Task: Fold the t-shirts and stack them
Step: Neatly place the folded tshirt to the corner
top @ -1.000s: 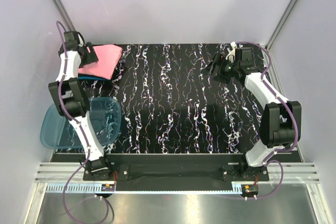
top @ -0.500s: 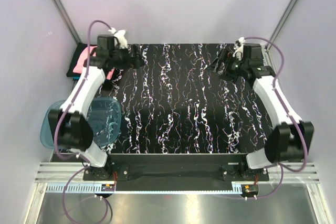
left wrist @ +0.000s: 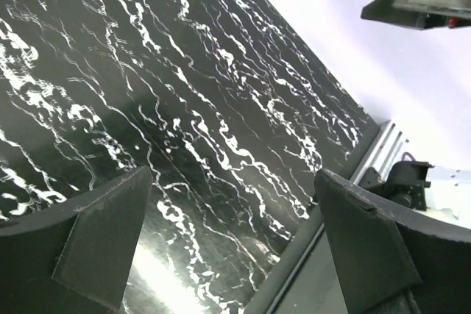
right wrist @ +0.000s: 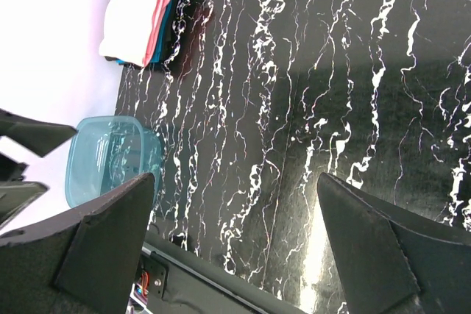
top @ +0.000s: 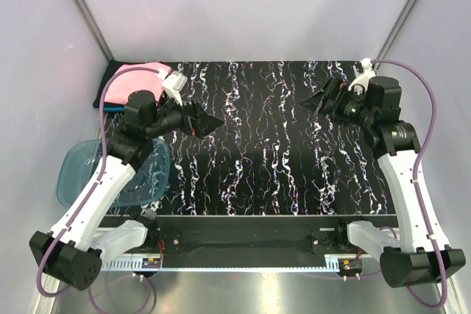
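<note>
Hovering | left end effector spread wide, empty | right end effector spread wide, empty

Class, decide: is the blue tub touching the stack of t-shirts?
Apart. The right wrist view shows bare table between the tub and the t-shirts.

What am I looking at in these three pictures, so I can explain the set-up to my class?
Two robot arms, left and right, stand at the near edge of a black marbled table. One picture looks down from above; the other two come from small cameras on each wrist, so each shows its own two dark fingers. The left fingers and the right fingers are spread apart and hold nothing. In the far left corner lies a folded stack of t-shirts, pink on top. A see-through blue plastic tub sits at the left edge.
</note>
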